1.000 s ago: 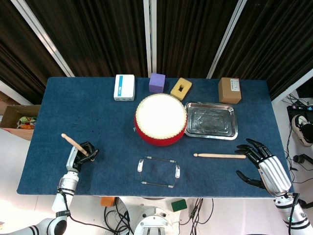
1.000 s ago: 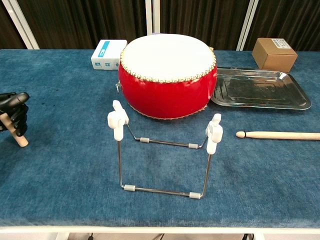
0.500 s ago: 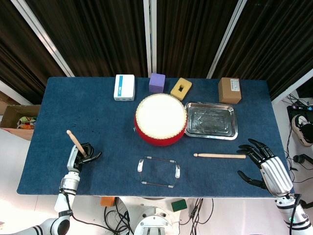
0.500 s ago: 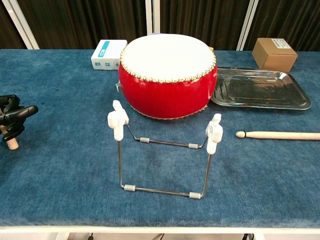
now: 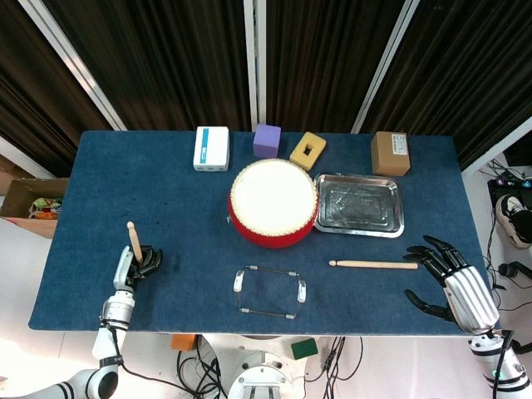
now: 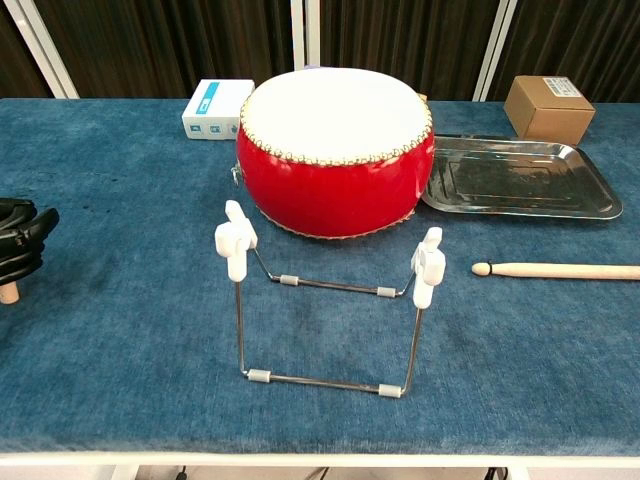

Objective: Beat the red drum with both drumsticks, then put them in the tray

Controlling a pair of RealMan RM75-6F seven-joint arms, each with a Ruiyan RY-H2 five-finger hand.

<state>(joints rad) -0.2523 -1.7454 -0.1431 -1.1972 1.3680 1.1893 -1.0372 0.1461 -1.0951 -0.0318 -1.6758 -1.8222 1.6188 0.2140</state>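
The red drum (image 5: 273,203) (image 6: 335,150) with a white skin stands mid-table. My left hand (image 5: 136,264) (image 6: 22,240), at the front left, grips one wooden drumstick (image 5: 133,240) with its tip pointing up and away; the chest view shows only the stick's butt (image 6: 9,293) below the curled fingers. The second drumstick (image 5: 372,264) (image 6: 556,270) lies flat in front of the steel tray (image 5: 359,204) (image 6: 515,176). My right hand (image 5: 453,283) hovers open just right of that stick's end, not touching it; the chest view does not show this hand.
A wire stand (image 5: 270,292) (image 6: 330,305) with white clips stands in front of the drum. Along the far edge sit a white box (image 5: 211,148), a purple block (image 5: 267,140), a yellow block (image 5: 307,150) and a cardboard box (image 5: 390,153).
My left hand has swung its drumstick from leaning left to nearly upright and curled its fingers tighter. My right hand has drifted slightly right, away from the lying stick.
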